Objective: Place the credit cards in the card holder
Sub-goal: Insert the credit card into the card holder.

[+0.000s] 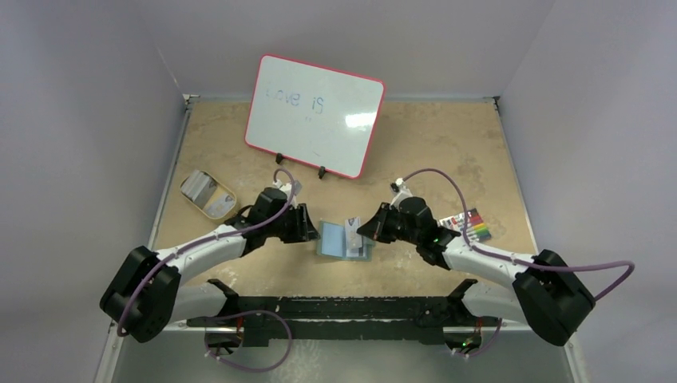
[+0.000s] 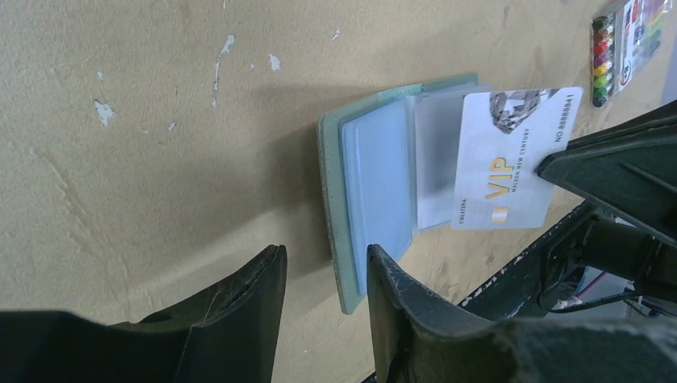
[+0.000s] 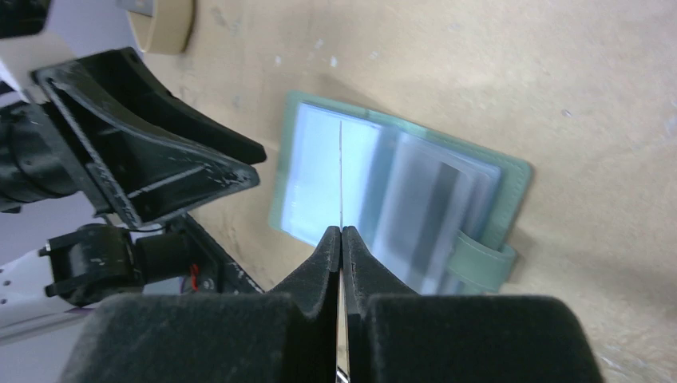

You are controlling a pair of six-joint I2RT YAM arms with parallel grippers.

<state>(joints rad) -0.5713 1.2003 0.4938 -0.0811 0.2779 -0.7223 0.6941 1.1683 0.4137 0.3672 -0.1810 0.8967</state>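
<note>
From the top view, I judge that we are in the insertion step. The card holder (image 1: 339, 242) lies open on the table (image 1: 431, 152) between the two arms. The right end effector (image 1: 363, 229) brings a credit card (image 1: 351, 227) over it, and the left end effector (image 1: 310, 227) waits just beside its left edge. In the left wrist view, the left fingers are spread apart and hold nothing. The green edge of the holder lies near them, but I cannot tell if one finger touches it. The white card with gold letters hangs over the clear pockets. In the right wrist view, the right fingers are pressed together on the card, which I see edge-on as a thin line. The next move, I think, calls for guiding the card's free edge into a pocket mouth while the left side steadies the holder.
</note>
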